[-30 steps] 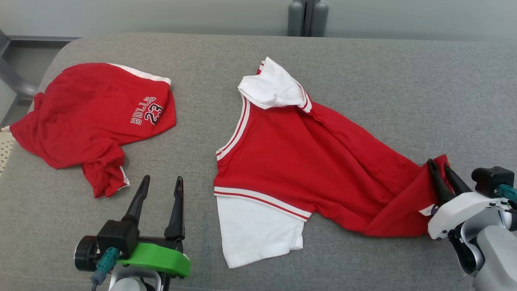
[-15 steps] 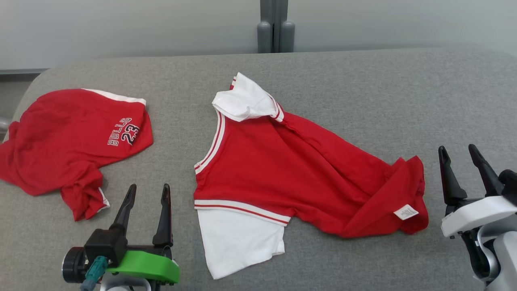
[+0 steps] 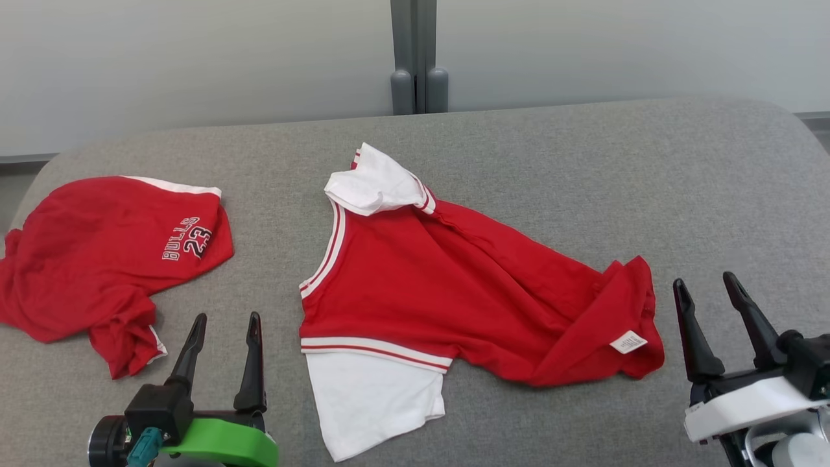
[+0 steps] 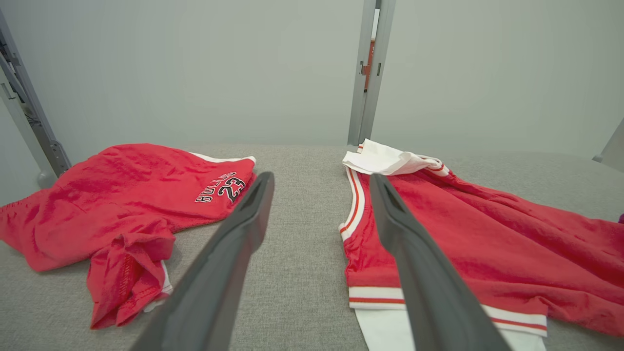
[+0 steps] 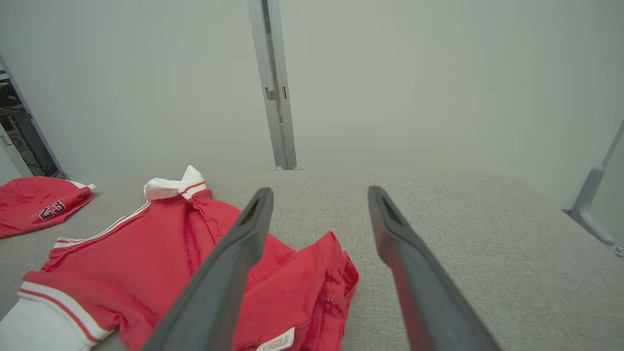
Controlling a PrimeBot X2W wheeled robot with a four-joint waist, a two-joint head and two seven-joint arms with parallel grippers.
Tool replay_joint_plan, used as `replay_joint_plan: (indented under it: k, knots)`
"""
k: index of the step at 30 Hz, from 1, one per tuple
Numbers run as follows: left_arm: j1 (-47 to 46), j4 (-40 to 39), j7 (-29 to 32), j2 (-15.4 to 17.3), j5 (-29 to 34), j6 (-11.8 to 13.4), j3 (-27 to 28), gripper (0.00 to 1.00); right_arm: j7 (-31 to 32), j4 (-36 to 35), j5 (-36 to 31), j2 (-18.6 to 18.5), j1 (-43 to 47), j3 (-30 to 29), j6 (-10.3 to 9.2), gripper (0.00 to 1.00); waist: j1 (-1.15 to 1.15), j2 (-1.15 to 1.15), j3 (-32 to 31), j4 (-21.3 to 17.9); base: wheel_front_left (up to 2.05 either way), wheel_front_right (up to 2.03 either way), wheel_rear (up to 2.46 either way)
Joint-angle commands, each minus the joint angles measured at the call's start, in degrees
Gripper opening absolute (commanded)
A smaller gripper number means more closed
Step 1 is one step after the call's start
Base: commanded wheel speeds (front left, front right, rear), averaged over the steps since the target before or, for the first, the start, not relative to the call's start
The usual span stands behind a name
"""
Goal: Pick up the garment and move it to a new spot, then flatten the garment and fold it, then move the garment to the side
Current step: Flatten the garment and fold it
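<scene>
The garment (image 3: 454,292) is a red shirt with white sleeves and striped trim. It lies rumpled across the middle of the grey table (image 3: 583,168), its hem bunched at the right with a white label up. My right gripper (image 3: 703,279) stands open just right of that hem, apart from the cloth, with nothing between its fingers. My left gripper (image 3: 227,316) is open and empty at the lower left, beside the shirt's near white sleeve. In the left wrist view the left gripper (image 4: 321,176) points between both garments, the shirt (image 4: 463,234) on its right. The right gripper (image 5: 319,191) hangs over the bare table.
A second red garment (image 3: 104,253) printed "BULLS 23" lies crumpled at the table's left end. A grey post (image 3: 415,58) rises behind the table's far edge against a pale wall. Bare grey cloth stretches right of the shirt and behind it.
My right gripper has opened, let go of the shirt's hem and drawn back to the right. The hem has dropped onto the table. The head camera has shifted, so the whole picture moved.
</scene>
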Motion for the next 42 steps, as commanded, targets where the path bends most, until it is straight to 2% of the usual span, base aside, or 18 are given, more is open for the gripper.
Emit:
replay_joint_plan:
  k: [1,12,42]
  knots:
    - [1.2,-0.2,0.0,0.1,0.4,-0.3,0.3,1.00,-0.2,-0.8,-0.5,0.5,1.4,0.0,-0.08,1.00,0.00,0.00,-0.5,0.1,0.00,0.00,0.00]
    - [2.6,-0.5,0.0,0.1,0.8,-0.7,1.5,1.00,-0.2,-2.5,-2.2,2.7,6.5,-0.5,-0.08,1.00,0.00,0.00,-1.7,0.2,0.00,0.00,0.00]
    - [3.4,-0.5,0.0,0.1,1.8,0.0,2.9,1.00,-0.2,-4.6,-4.8,4.0,7.1,-0.5,-0.08,1.00,0.00,0.00,-2.6,1.1,0.00,0.00,0.00]
